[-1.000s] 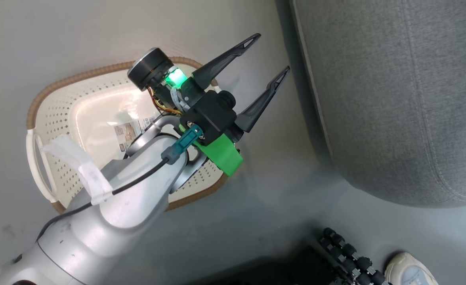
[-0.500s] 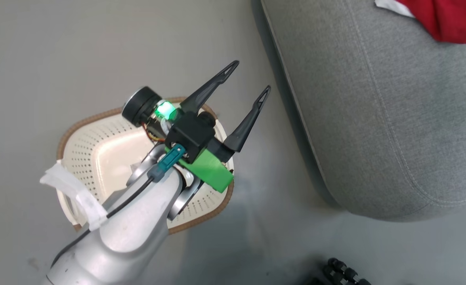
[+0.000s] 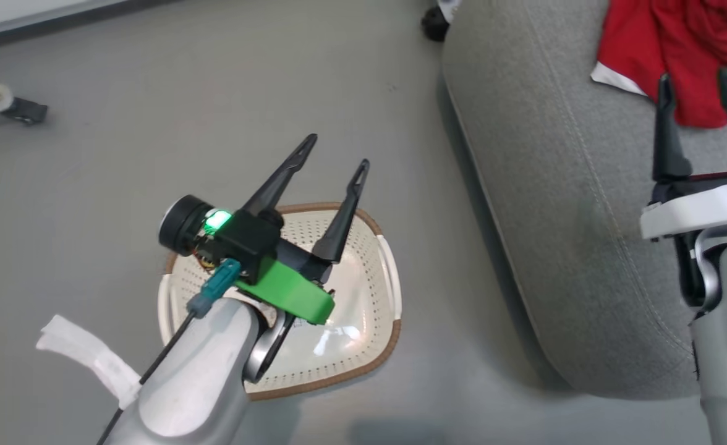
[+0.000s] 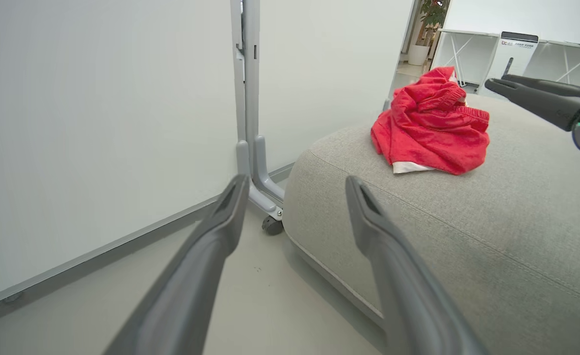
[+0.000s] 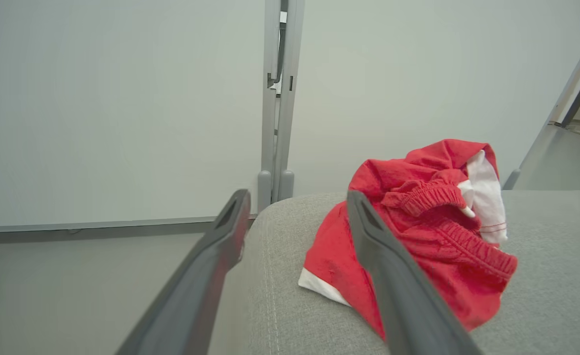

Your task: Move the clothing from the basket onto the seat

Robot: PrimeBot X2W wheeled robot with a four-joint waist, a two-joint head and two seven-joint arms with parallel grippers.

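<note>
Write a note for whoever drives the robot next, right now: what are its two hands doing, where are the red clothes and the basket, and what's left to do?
Left gripper: open, empty, above the basket, which sits on the floor.
Right gripper: open, empty, over the seat, fingers pointing at the clothing.
Clothing: a red heap lying on the seat. I can't tell if it is one piece or two.
Done: the part of the basket in view holds no clothing; the left arm hides the rest.
Left: probably just a check of the hidden part of the basket.
</note>
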